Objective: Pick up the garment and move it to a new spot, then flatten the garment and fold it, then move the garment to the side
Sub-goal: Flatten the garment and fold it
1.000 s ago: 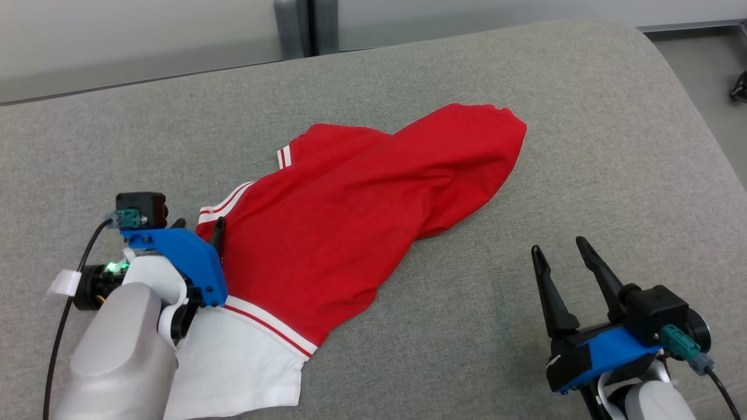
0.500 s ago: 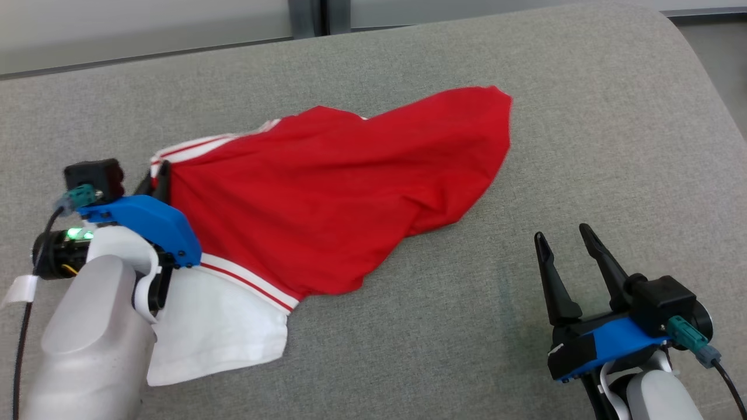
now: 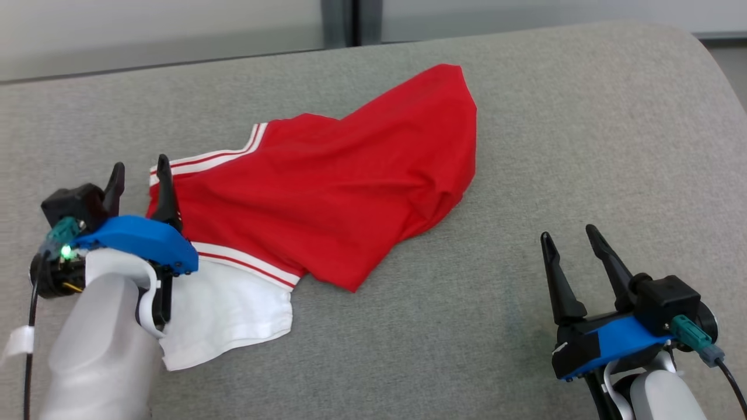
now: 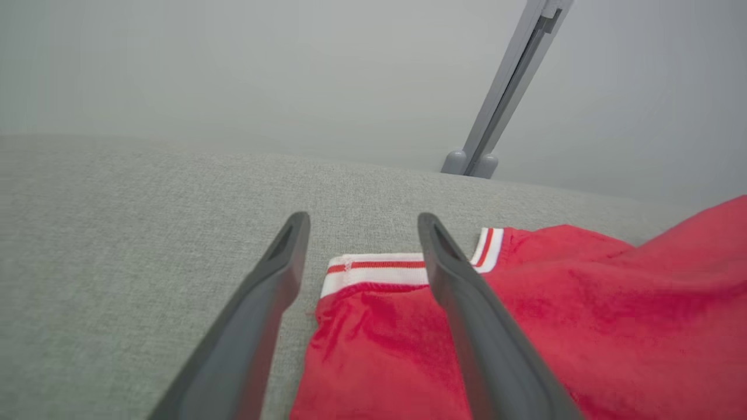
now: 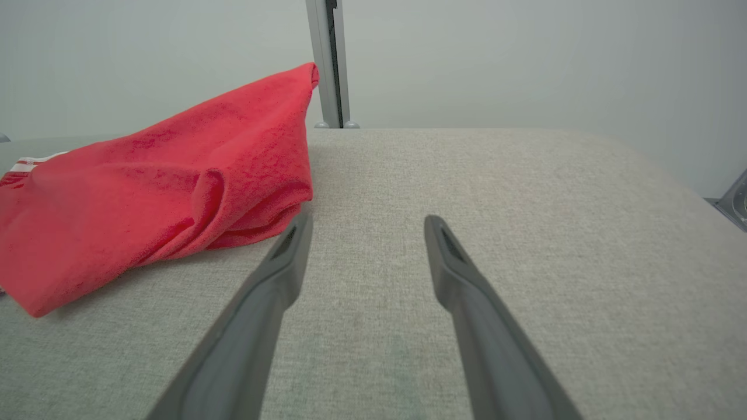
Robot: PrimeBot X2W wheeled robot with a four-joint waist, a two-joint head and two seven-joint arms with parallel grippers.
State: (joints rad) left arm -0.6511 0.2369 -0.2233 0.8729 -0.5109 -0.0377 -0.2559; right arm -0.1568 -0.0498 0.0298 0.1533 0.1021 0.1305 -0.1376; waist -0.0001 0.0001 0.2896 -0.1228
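The garment (image 3: 327, 192) is red with white, red-striped trim and a white part at its near-left end. It lies crumpled across the middle-left of the grey cushion (image 3: 583, 146). My left gripper (image 3: 139, 170) stands open at the garment's left edge, its right finger over the striped hem (image 4: 373, 271) and nothing pinched between the fingers. My right gripper (image 3: 571, 245) is open at the lower right, well clear of the cloth, with bare cushion between its fingers (image 5: 365, 224). In the right wrist view the red garment (image 5: 175, 186) lies off to the left.
A pale wall with a grey upright post (image 3: 341, 20) runs behind the cushion. The cushion's rounded right edge (image 3: 715, 64) drops to the floor. Open grey surface lies right of the garment.
The left gripper dragged the garment's striped edge to the left, then let go and now stands open beside it. The head camera has shifted. The right gripper has kept its place.
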